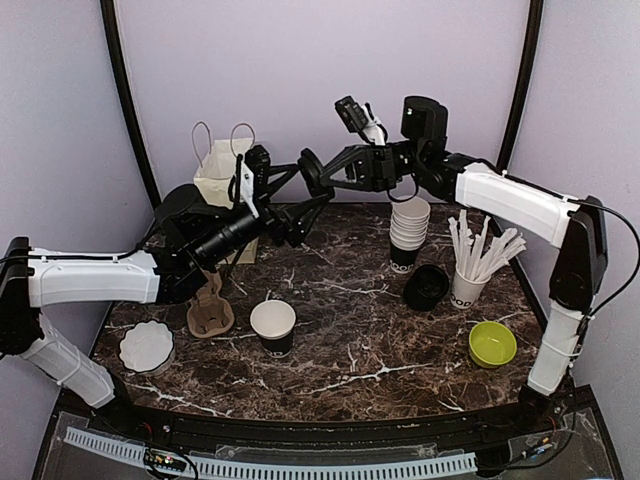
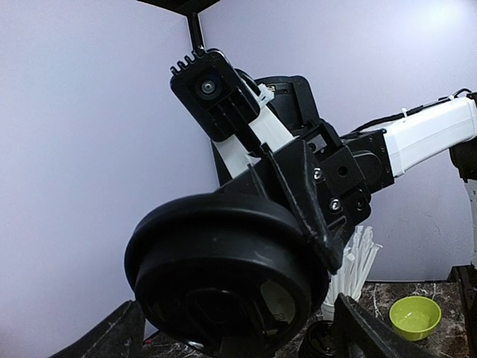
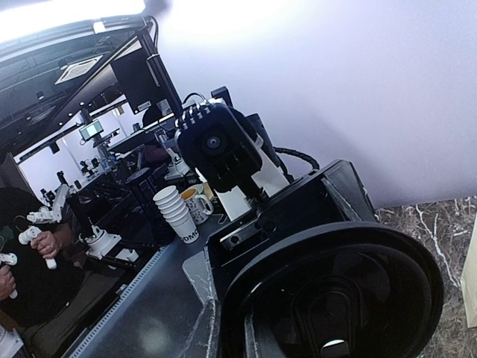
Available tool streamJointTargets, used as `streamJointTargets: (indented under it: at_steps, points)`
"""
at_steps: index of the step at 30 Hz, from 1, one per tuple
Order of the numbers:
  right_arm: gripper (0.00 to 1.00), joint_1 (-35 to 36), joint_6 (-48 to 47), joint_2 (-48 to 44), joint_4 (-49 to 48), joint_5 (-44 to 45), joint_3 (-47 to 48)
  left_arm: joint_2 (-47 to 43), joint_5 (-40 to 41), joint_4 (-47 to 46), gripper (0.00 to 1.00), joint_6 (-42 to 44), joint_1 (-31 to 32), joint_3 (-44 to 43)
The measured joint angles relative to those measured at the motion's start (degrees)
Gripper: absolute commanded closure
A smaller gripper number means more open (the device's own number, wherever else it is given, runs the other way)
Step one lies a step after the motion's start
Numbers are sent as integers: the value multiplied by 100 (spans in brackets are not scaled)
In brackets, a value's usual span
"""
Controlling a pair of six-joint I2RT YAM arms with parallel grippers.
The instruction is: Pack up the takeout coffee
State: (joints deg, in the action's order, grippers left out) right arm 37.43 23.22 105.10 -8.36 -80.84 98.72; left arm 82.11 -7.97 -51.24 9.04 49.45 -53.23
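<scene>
right gripper [image 2: 322, 237] clamped on the rim of a black lid [image 2: 216, 268], held in the air over the back of the table [image 1: 350, 360], lid tilted on edge. left gripper [image 2: 238, 302] faces it, fingers [image 2: 365, 328] wide apart either side of the lid, contact unclear. open paper cup [image 1: 272, 326] stands upright near the front, no lid on, beside the cardboard carrier [image 1: 210, 312]. cup stack [image 1: 408, 230] and spare lids [image 1: 426, 287] right of centre, paper bag [image 1: 222, 170] back left
</scene>
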Motion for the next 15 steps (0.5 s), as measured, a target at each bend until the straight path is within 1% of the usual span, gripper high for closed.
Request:
streamJointTargets:
  at_steps: [2, 3, 6, 7, 11, 15]
  points:
    - [92, 0, 398, 0, -509, 0, -160, 17, 151, -74, 8, -50, 28, 0]
    - [91, 4, 730, 0, -981, -28, -310, 28, 199, -140, 9, -59, 33, 0]
    - [91, 22, 2299, 20, -3038, -9, -898, 33, 291, -214, 10, -76, 37, 0]
    - [91, 20, 2769, 44, -3648, 15, -1036, 37, 306, -221, 12, -87, 59, 0]
    - [91, 31, 3735, 138, -4760, 17, -1106, 37, 304, -293, 15, -116, 122, 0]
    - [91, 35, 4146, 181, -5248, 31, -1106, 37, 221, -326, 20, -136, 151, -7]
